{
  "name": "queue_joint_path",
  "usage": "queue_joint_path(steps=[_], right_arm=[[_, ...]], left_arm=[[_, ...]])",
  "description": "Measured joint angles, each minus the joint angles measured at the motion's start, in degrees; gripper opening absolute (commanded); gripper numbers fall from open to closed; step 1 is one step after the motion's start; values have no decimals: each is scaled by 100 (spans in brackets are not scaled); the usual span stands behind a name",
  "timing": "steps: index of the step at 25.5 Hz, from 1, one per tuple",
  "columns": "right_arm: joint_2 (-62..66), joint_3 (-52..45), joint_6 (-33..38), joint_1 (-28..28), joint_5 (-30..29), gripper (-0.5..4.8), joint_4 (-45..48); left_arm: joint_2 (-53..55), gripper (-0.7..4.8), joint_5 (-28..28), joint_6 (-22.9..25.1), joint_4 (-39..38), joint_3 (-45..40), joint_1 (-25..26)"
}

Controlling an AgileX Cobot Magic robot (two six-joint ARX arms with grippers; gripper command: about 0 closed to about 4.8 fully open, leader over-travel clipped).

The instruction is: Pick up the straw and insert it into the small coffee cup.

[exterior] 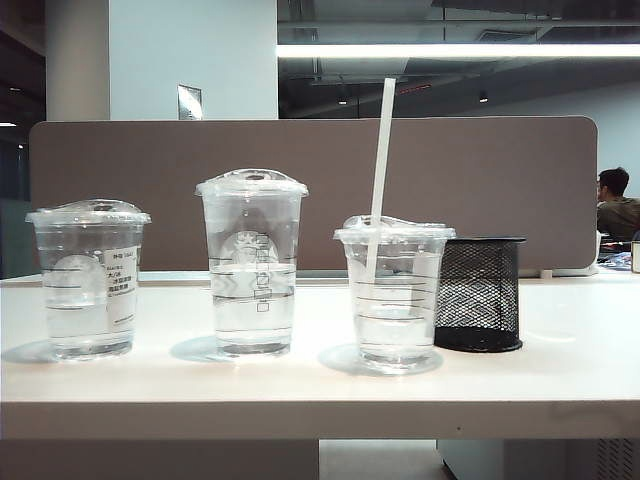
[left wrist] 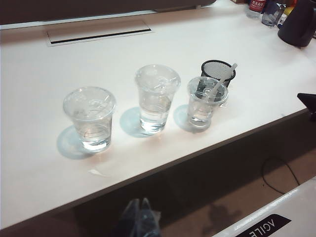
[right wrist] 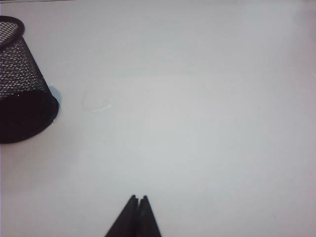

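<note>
The straw (exterior: 381, 160), long, thin and white, stands leaning in the small coffee cup (exterior: 393, 300), through its clear lid and far above the rim. The left wrist view shows the same cup (left wrist: 205, 106) with the straw (left wrist: 222, 81) slanting out of it. Neither gripper shows in the exterior view. My left gripper (left wrist: 140, 199) is shut and empty, held high by the table's near edge, well short of the cups. My right gripper (right wrist: 139, 196) is shut and empty over bare white tabletop, away from the cup.
A black mesh holder (exterior: 480, 295) stands right beside the small cup, and it shows near my right gripper too (right wrist: 19, 94). A wider labelled cup (exterior: 88, 280) and a tall logo cup (exterior: 252, 265) stand to the left. A clear scrap (left wrist: 98, 173) lies near the table edge.
</note>
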Motion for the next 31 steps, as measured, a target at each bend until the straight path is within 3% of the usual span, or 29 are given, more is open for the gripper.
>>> queue_joint_path(steps=[4, 23, 25, 28, 31], right_arm=[[-669, 0, 2, 0, -2, -5, 46], [-656, 0, 2, 0, -2, -5, 127], [-656, 0, 2, 0, -2, -5, 127], [-656, 0, 2, 0, -4, -5, 127], [-656, 0, 2, 0, -2, -5, 120]], left_arm=[[0, -4, 0, 2, 0, 0, 0], [-11, -5, 0, 33, 50, -13, -17], [-186, -5, 4, 131, 610, -391, -181], [-584, -5, 0, 400, 2291, -1703, -227], [-1235, -5, -138, 474, 4389, -3646, -140]])
